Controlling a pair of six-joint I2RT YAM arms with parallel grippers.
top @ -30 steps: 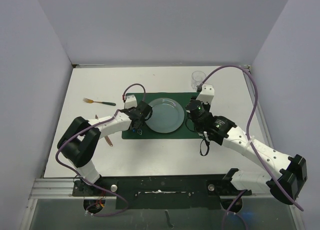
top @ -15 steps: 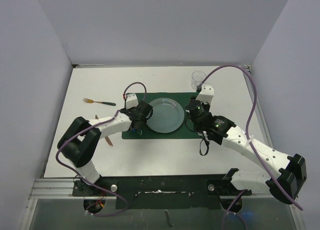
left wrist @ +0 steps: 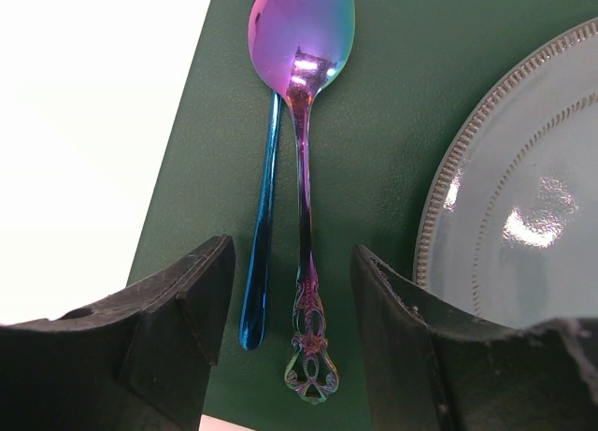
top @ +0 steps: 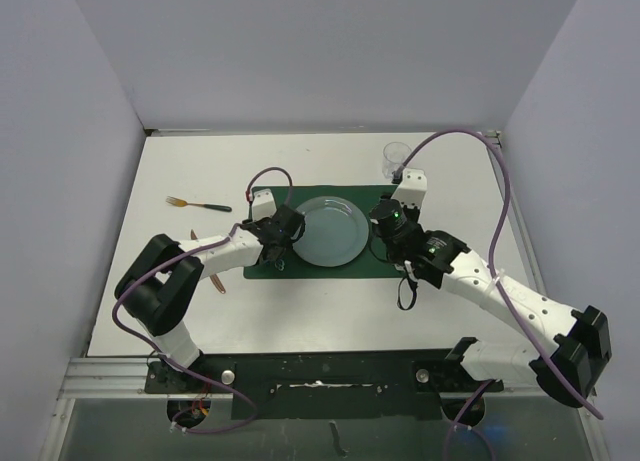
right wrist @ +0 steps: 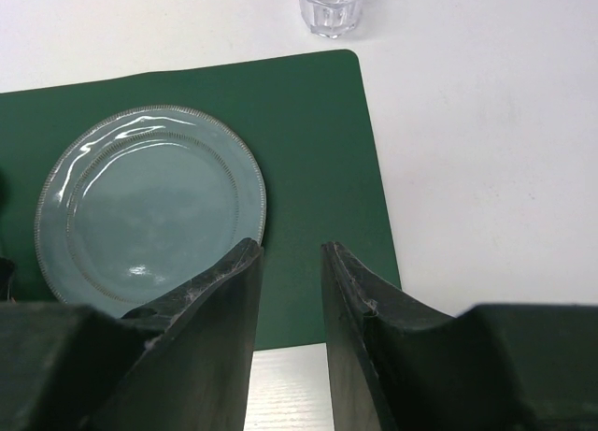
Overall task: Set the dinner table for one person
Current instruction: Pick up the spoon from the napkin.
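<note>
step: cutlery stage, likely spoon placement; spoon (left wrist: 301, 150) lies flat on the placemat (left wrist: 392, 122), just left of the plate (top: 330, 231), not touching it
left gripper (left wrist: 291, 263): jaws spread, straddling the spoon handle, gripping nothing
right gripper (right wrist: 291, 249): jaws a narrow gap apart, empty, hovering over the mat's right part beside the plate
odd item: thin blue bar against the spoon's left side, cannot tell what it is
next move, judged: close the left gripper on the spoon handle to grasp it
glass (top: 396, 158): upright, just past the mat's far right corner
dinner table (top: 330, 311): large matte white top, flat, metal rail at the near edge; fills the whole work area under both arms, walls around it
</note>
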